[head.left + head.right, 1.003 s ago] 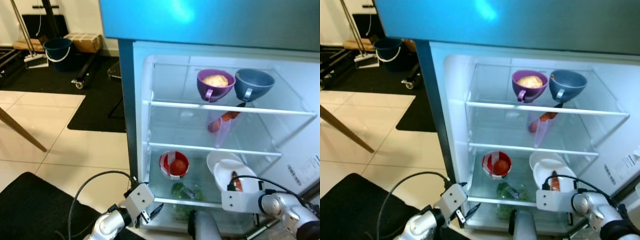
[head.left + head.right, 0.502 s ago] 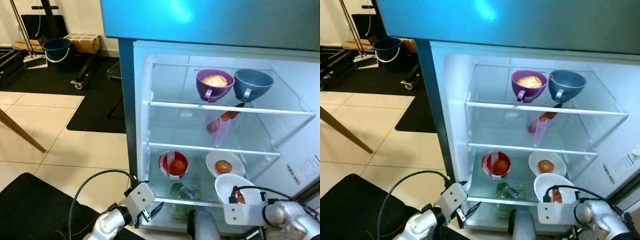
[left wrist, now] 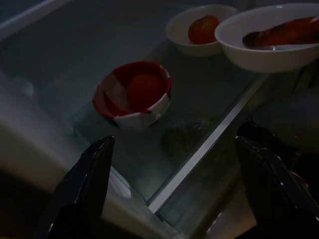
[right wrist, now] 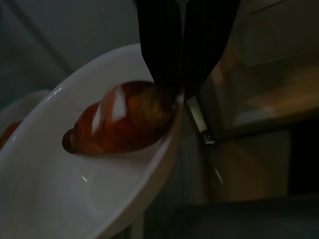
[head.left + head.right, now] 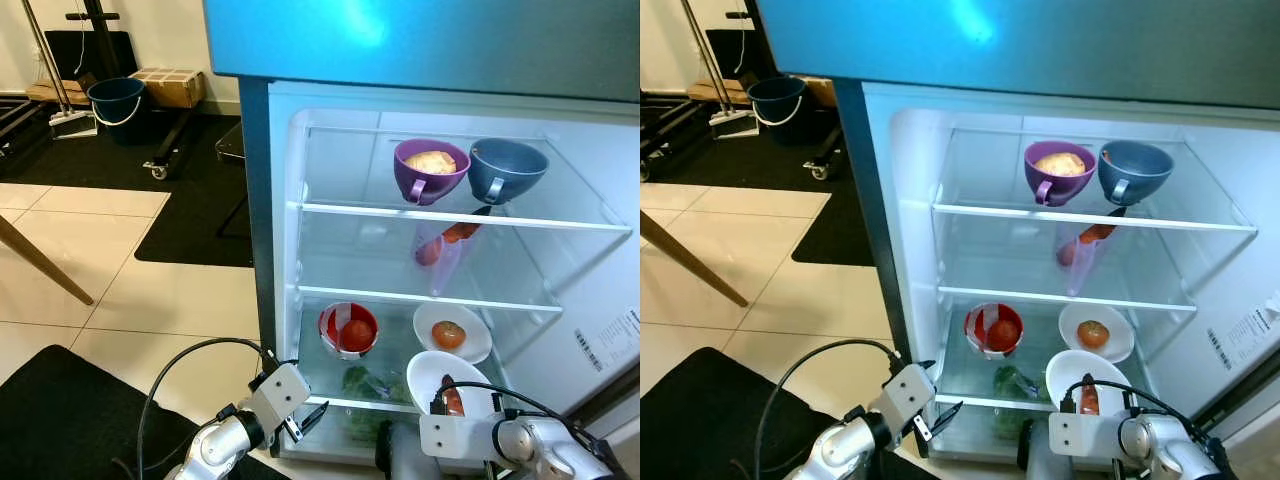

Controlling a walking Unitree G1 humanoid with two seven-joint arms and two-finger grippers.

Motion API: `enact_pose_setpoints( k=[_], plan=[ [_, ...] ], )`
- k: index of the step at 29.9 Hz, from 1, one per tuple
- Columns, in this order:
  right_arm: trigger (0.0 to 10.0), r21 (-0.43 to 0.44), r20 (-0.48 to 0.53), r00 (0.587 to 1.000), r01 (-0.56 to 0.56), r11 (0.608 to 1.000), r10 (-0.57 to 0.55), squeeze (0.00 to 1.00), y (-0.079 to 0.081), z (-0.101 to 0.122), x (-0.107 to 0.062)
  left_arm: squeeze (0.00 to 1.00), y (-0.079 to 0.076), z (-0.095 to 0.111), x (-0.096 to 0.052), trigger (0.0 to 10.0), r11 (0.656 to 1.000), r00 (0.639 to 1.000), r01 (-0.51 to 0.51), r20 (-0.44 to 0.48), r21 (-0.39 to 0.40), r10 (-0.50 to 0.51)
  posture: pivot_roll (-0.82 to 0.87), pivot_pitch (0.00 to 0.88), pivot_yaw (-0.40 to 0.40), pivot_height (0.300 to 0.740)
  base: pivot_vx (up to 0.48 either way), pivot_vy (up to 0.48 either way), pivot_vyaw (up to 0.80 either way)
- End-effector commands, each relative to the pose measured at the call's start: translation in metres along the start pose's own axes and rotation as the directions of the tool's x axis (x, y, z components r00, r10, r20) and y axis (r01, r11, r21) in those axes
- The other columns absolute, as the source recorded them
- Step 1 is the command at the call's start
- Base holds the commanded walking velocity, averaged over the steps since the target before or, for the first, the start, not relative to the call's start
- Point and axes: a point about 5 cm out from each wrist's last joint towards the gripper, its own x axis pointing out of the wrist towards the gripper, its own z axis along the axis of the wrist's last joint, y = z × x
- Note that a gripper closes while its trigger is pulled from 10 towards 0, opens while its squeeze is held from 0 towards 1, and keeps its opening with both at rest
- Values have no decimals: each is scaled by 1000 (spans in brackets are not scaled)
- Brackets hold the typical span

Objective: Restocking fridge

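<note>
The fridge stands open before me. My right gripper [image 5: 438,398] is shut on the near rim of a white bowl [image 5: 420,365] holding a red sausage-like piece [image 4: 124,117], and holds it at the front of the lowest glass shelf [image 5: 400,350]. Behind it on that shelf sits a second white bowl [image 5: 425,325] with an orange fruit [image 5: 447,334]. To their left stands a red-and-white bowl [image 5: 347,328] with a tomato. My left gripper [image 5: 310,415] hangs open, low at the fridge's left front, with nothing between its fingers [image 3: 87,181].
A purple cup [image 5: 430,168] and a blue-grey cup [image 5: 507,168] stand on the top shelf. A clear bag [image 5: 440,250] with something orange sits on the middle shelf, and greens [image 5: 365,385] lie below. Tiled floor, a black mat and a bucket [image 5: 113,100] lie left.
My right gripper has brought the white bowl down and toward me, then left. The bowl with the orange fruit behind it has come into sight. The left gripper has stayed put.
</note>
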Motion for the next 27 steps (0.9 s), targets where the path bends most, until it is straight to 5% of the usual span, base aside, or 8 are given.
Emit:
enact_pose_setpoints(
  k=[1, 13, 27],
  plan=[
    [10000, -21, -5, 1000, 3, 1000, -3, 0, 2, 2, 2, 0, 3, 3, 2, 10000, 1000, 1000, -8, 5, 6, 8, 17, 0, -41, 488, 0, 0, 0],
    [10000, -48, -26, 998, 48, 998, -49, 0, -2, 25, 24, 0, 2, 7, 5, 10000, 1000, 999, -25, 27, 1, 25, 35, 0, -48, 488, 0, 0, 0],
    [10000, -72, -38, 996, 72, 995, -75, 0, -11, 32, 27, 0, -5, 7, -2, 10000, 998, 998, -20, 65, -55, 23, 61, 21, -54, 488, 0, 0, 0]
  ],
)
